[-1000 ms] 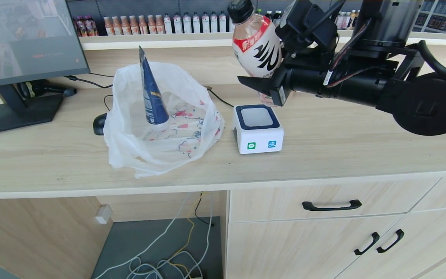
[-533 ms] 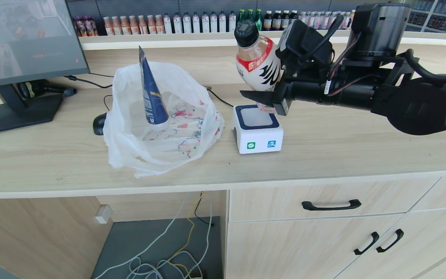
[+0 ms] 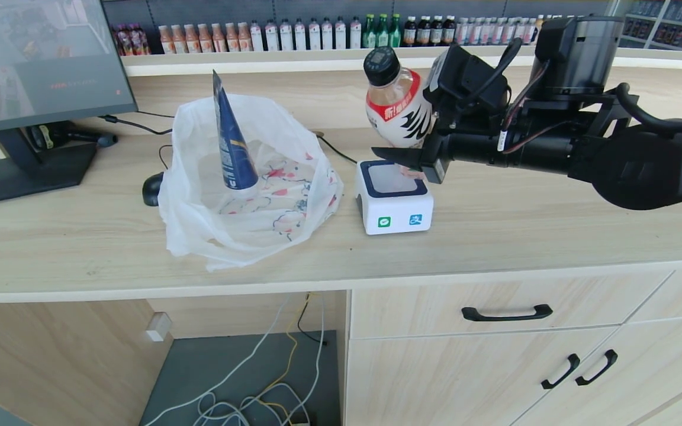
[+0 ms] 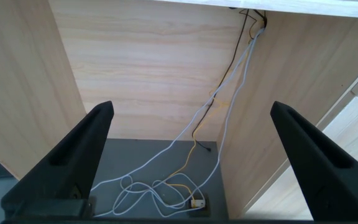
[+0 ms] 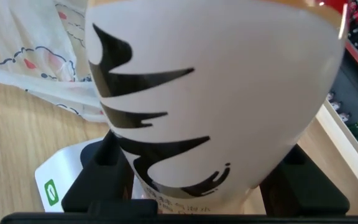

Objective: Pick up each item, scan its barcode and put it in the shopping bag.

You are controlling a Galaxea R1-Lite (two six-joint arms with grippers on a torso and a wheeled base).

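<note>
Two fingers of my right gripper point(image 3: 405, 160) clamp the black-capped, red-and-white plastic drink bottle point(image 3: 397, 109) near its base, my arm stretched level and the bottle slightly tilted, just above the white cube scanner point(image 3: 393, 201).

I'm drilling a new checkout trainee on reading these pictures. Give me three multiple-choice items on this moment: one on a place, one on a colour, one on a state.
1. Where is the bottle?
A. lying in the bag
B. held by the right tool over the scanner
C. standing beside the monitor

2. What colour is the bottle's cap?
A. black
B. yellow
C. white

3. How is the left tool?
A. shut on a cable
B. shut on a blue pack
C. open, holding nothing

Answers:
1 B: the right wrist view shows the scanner just below the gripped bottle.
2 A: the head view shows a black cap.
3 C: its jaws stand wide apart, with nothing between them.
</note>
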